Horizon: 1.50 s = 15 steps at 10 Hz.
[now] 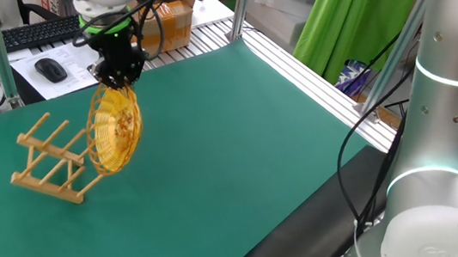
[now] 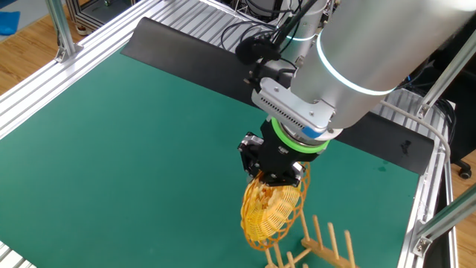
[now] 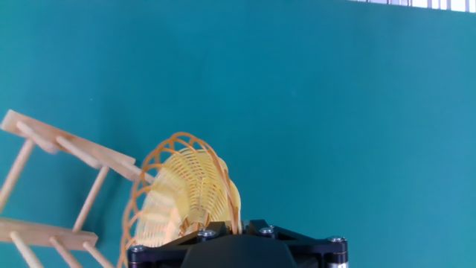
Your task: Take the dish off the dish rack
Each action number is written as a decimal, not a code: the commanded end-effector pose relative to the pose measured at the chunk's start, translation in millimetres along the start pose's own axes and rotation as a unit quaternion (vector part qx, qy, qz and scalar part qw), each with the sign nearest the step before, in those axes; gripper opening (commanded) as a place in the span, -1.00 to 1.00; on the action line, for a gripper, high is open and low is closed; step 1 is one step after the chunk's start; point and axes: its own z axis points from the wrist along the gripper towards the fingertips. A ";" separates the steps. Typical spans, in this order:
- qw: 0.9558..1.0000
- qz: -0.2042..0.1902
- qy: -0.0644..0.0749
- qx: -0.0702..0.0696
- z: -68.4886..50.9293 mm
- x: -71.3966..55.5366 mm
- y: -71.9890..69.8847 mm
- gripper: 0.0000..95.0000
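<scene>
The gripper (image 1: 117, 82) is closed on the top rim of the dish (image 1: 114, 131) and holds it upright on its edge. The dish is at the right end of the dish rack (image 1: 49, 160), near the last pegs, above the green mat (image 1: 238, 136). Whether it touches the rack cannot be told.

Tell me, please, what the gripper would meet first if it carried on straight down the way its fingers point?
The gripper points down and grips the dish by its top rim. Straight on lies only the dish, then the green mat; the dish rack sits beside that line.
</scene>
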 end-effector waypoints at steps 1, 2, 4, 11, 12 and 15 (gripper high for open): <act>1.000 -0.002 0.000 0.000 -2.0 -1.3 -2.5 -1.00; 1.000 -0.005 0.001 -0.001 -4.0 -2.5 -4.7 -1.00; 1.000 -0.006 0.002 -0.001 -5.4 -3.7 -6.6 -1.00; 1.000 -0.014 0.003 -0.004 1.4 -6.3 -16.0 -1.00; 1.000 -0.017 0.001 -0.006 7.0 -7.8 -19.7 -1.00; 1.000 -0.023 -0.004 -0.012 21.8 -10.8 -31.9 -1.00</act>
